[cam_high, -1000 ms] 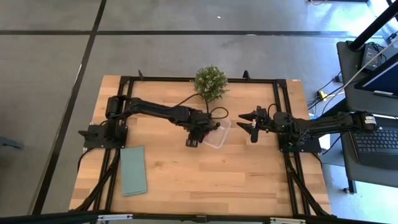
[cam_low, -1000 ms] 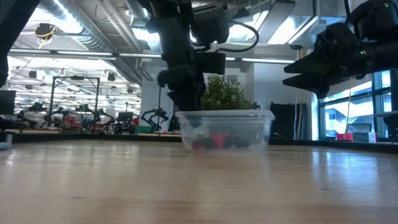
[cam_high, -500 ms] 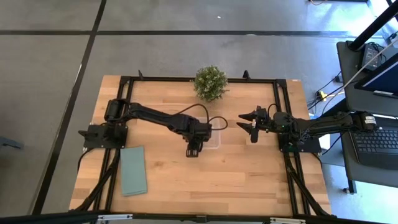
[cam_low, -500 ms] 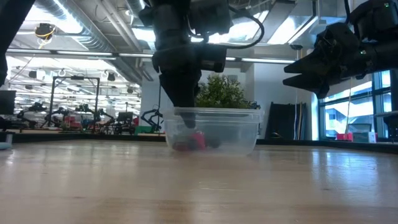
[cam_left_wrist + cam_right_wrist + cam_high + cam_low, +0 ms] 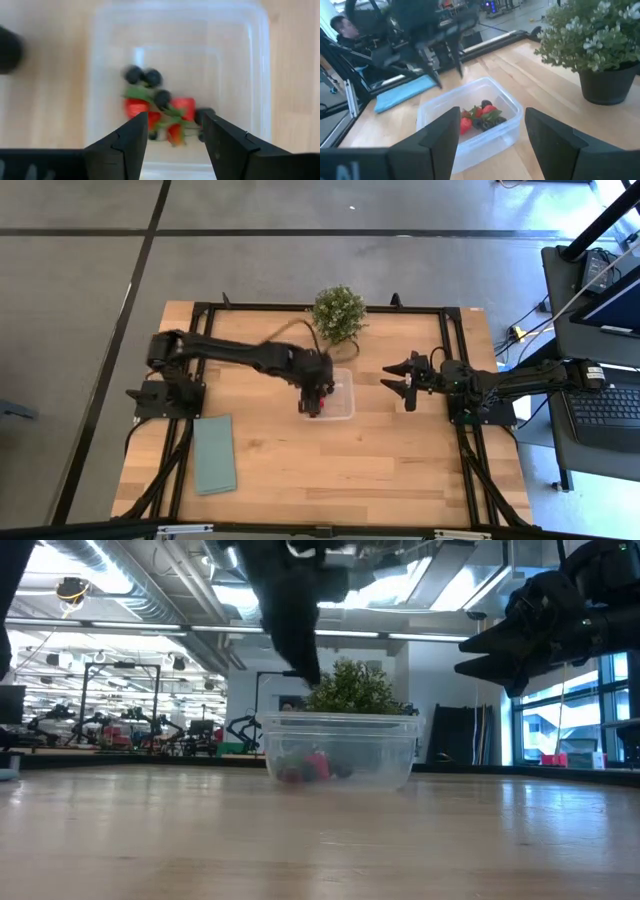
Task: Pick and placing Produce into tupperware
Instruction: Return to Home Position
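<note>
Left claw (image 5: 172, 116) spread, clear above tupperware (image 5: 385, 745) rim (produce (image 5: 161, 98) inside)

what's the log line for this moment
left tool open, above tupperware | right tool open, raised, off to the tupperware's right | produce inside tupperware, red and dark pieces

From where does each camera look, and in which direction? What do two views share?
High view: above the table, facing straight down; shows open left gripper above the edge of the small clear plastic container, open right gripper apart.
Low view: tabletop height, facing level across; left gripper enters from above, right gripper from the right side.
Left wrist view: on the left arm, facing down into the container; own fingers show.
Right wrist view: on the right arm, facing the container obliquely; own fingers show.
Both wrist views share the tiny red and dark berries.
</note>
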### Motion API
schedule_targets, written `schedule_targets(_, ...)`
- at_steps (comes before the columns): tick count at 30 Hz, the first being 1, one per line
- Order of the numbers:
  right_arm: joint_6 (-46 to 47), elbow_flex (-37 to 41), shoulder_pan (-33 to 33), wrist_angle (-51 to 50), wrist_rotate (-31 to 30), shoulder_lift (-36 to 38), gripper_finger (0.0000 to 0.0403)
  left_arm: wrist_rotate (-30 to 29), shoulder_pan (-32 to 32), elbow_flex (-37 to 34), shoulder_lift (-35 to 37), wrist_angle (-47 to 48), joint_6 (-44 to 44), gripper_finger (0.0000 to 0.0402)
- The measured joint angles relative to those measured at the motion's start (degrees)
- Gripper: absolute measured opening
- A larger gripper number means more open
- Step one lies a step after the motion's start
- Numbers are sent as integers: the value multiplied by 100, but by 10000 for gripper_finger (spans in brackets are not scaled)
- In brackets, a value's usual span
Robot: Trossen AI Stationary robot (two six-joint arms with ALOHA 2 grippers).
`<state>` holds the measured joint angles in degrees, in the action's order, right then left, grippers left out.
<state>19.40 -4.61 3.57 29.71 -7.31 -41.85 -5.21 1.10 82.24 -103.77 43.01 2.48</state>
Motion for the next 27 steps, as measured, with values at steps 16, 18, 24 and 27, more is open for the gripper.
schedule_targets(16, -1146, -1089, 329, 74, -60, 7, 226, -21, 796, -1543, 3428, -2430, -561, 177)
schedule_targets(18, -1406, -1161, 550, -262, -60, 25, 226, -87, 899, -2045, 4028, -2539, -562, 178)
schedule_targets(24, -1497, -1162, 1376, -671, -73, 196, 226, -662, 1063, -3439, 5684, -2757, -645, 175)
schedule_targets(27, -1515, -1162, 1781, -758, 27, 367, 226, -831, 1139, -4122, 6567, -2852, -601, 171)
